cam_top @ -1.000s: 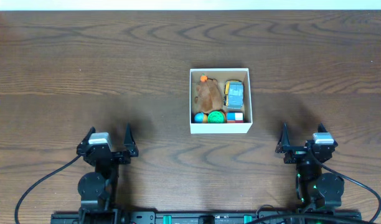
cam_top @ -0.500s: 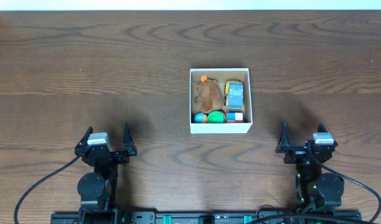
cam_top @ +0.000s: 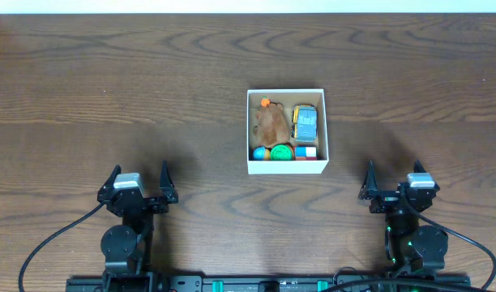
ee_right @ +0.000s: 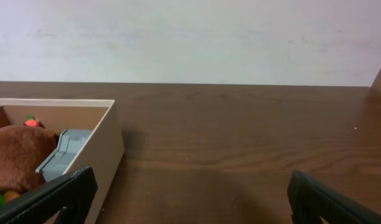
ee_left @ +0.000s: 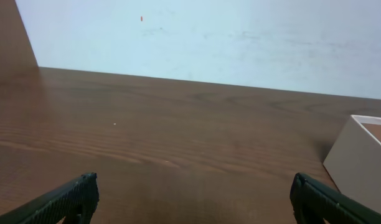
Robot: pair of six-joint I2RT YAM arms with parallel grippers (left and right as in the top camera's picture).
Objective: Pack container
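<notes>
Looks just about done. Sitting near the middle of the wooden table (cam_top: 151,81), a bit to the right: the container (cam_top: 286,166), already full. Packed inside: a brown plush toy (cam_top: 271,124) on the left, a grey toy car (cam_top: 305,123) on the right, and along the near wall a blue ball (cam_top: 259,152), a green round toy (cam_top: 281,152) and a red block (cam_top: 310,152). No loose toys to see outside it. At the near edge, well apart from the container: the left gripper (cam_top: 140,173) and the right gripper (cam_top: 393,172), both spread wide and holding nothing. Probably nothing left to pack.
</notes>
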